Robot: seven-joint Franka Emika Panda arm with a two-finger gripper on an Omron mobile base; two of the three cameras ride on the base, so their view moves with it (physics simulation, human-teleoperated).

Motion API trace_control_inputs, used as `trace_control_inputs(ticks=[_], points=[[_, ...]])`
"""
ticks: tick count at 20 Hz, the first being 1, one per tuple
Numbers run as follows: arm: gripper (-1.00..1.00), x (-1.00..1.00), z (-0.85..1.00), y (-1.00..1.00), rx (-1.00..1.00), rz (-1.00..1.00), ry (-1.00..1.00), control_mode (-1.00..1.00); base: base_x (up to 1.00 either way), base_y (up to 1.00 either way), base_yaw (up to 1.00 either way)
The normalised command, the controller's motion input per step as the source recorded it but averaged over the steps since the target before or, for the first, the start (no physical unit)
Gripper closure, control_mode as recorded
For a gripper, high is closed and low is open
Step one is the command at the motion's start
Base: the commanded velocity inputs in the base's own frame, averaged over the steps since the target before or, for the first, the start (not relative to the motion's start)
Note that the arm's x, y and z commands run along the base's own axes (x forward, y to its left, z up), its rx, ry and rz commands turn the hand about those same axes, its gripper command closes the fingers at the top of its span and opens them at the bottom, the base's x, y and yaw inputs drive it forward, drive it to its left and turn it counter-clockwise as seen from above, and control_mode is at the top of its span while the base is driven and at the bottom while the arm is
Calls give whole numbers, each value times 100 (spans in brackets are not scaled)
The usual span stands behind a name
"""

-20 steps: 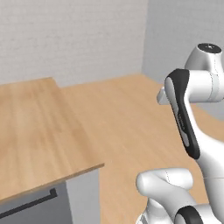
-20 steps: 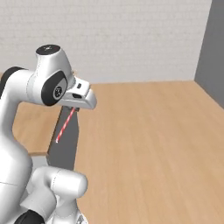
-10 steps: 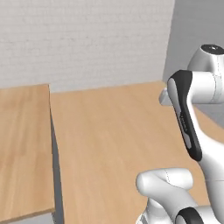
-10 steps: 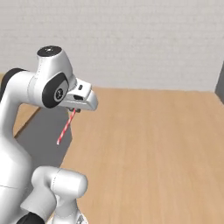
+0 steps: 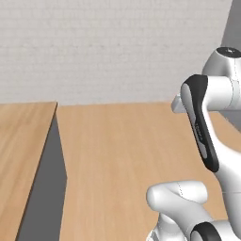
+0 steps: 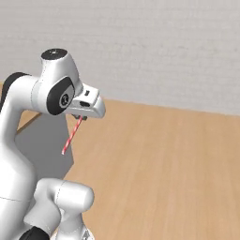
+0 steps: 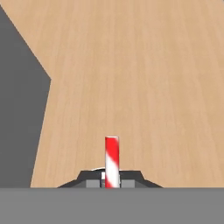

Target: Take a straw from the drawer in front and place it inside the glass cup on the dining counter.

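Swung round with the base since a second ago: counter (image 5: 21, 155) now narrower at 9 o'clock in the left base view, more bare wooden floor (image 5: 122, 155) ahead, pale brick wall (image 5: 113, 47) across 12 o'clock. Arm posture unchanged against the body. Largest to smallest: wall, floor, counter with its grey side, then gripper (image 6: 80, 116), pinched on the straw (image 6: 71, 136), which hangs toward 7 o'clock in the right base view and rises at 6 o'clock between the tips in the hand view (image 7: 111, 162). Judged roughly halfway: straw fetched and carried; cup still to reach, straw still to drop in
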Motion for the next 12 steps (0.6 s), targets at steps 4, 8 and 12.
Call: trace_control_inputs(ticks=[4, 8, 12], points=[[100, 0, 0, 0, 0, 0, 0, 100, 100, -36, 33], [100, 0, 0, 0, 0, 0, 0, 100, 100, -29, 34], [100, 0, 0, 0, 0, 0, 0, 100, 100, -37, 31]])
